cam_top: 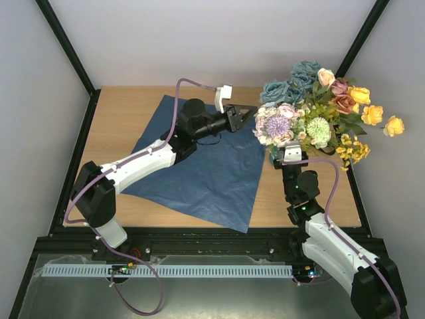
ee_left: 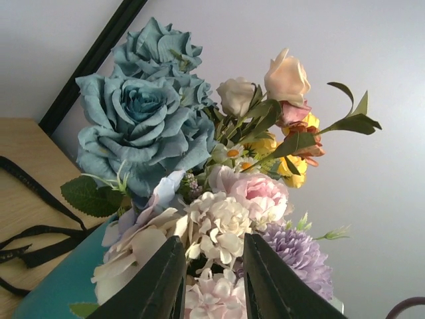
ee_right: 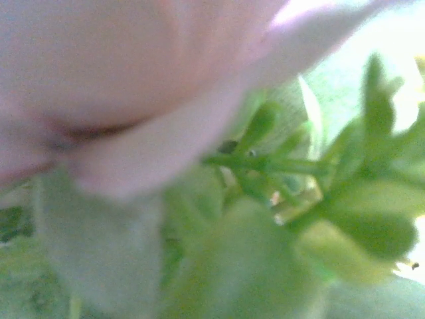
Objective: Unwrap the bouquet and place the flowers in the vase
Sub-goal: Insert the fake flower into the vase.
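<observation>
Wooden table point(cam_top: 119, 113), paper point(cam_top: 212, 173) spread flat. Flowers point(cam_top: 312, 106) sit in the vase point(ee_left: 60, 286) just ahead of the left gripper point(ee_left: 214, 286), part-open and empty. The right gripper point(cam_top: 291, 158) is closed, its hold hidden. Nothing looks done yet; next, reach in gently with the left gripper.

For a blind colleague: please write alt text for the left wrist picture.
A bunch of flowers over a teal vase fills the picture, blue roses on top. The left gripper points at it, fingers apart; a black ribbon lies on the table.
</observation>
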You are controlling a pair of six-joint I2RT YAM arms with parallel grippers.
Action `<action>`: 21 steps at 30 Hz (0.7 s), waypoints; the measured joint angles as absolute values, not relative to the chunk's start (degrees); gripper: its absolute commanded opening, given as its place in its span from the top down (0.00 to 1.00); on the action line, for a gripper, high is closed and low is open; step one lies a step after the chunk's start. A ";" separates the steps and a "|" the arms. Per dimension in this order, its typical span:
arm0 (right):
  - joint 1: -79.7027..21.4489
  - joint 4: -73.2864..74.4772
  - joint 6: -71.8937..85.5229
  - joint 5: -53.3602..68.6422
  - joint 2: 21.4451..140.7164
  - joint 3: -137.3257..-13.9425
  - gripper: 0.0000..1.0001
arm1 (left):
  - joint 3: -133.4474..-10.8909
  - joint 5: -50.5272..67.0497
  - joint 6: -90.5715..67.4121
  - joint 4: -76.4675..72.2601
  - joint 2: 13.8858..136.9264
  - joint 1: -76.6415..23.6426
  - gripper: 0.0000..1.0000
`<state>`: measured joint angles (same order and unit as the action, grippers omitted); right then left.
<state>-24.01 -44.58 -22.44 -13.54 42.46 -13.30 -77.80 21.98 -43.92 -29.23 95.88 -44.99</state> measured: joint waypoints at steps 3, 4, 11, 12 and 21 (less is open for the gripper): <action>-24.01 -44.45 -21.80 -13.52 42.63 -13.32 0.95 | -77.03 21.82 -43.55 -28.71 95.33 -45.10 0.74; -24.01 -44.27 -21.63 -13.52 42.46 -13.32 0.92 | -76.79 21.80 -43.38 -28.71 95.20 -45.17 0.74; -23.99 -39.59 -19.49 -13.67 40.75 -14.13 0.79 | -76.47 21.93 -41.50 -28.58 94.85 -46.92 0.74; -23.97 -38.81 -19.18 -13.67 40.32 -14.24 0.78 | -76.38 22.04 -41.32 -28.69 94.85 -47.24 0.74; -23.97 -30.81 -15.59 -13.19 38.79 -17.15 0.61 | -76.55 22.50 -40.88 -29.19 99.15 -48.58 0.74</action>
